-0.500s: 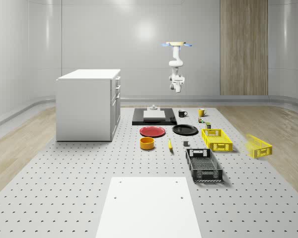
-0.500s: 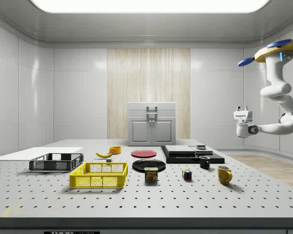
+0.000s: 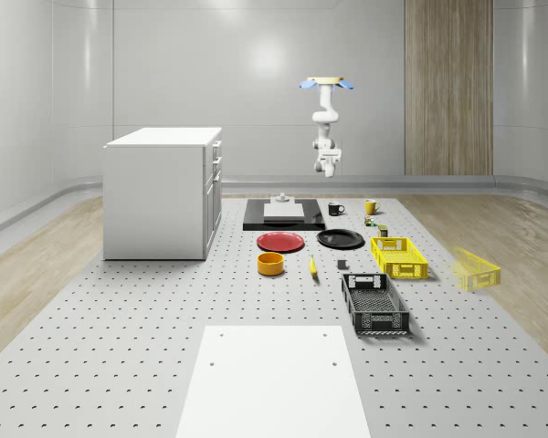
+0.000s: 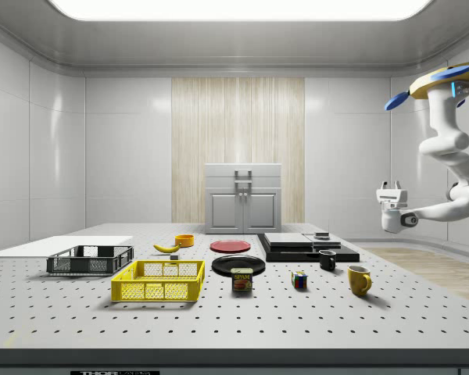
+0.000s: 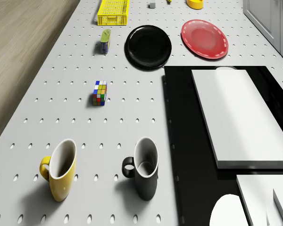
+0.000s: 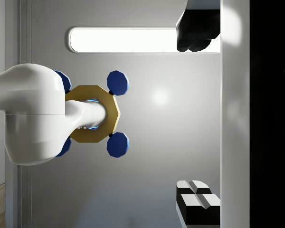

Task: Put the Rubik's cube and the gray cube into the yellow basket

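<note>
Gripper (image 4: 389,190) hangs open and empty, high beyond the desk's (image 3: 119,328) far end, with the drone (image 3: 326,83) hovering above it. Rubik's cube (image 5: 100,93) sits on the desk near the two mugs; gray cube (image 3: 342,265) lies beside the yellow basket (image 3: 399,257). Both look rigid, light and smooth-faced, so pinching two opposite flat sides should hold best.
</note>
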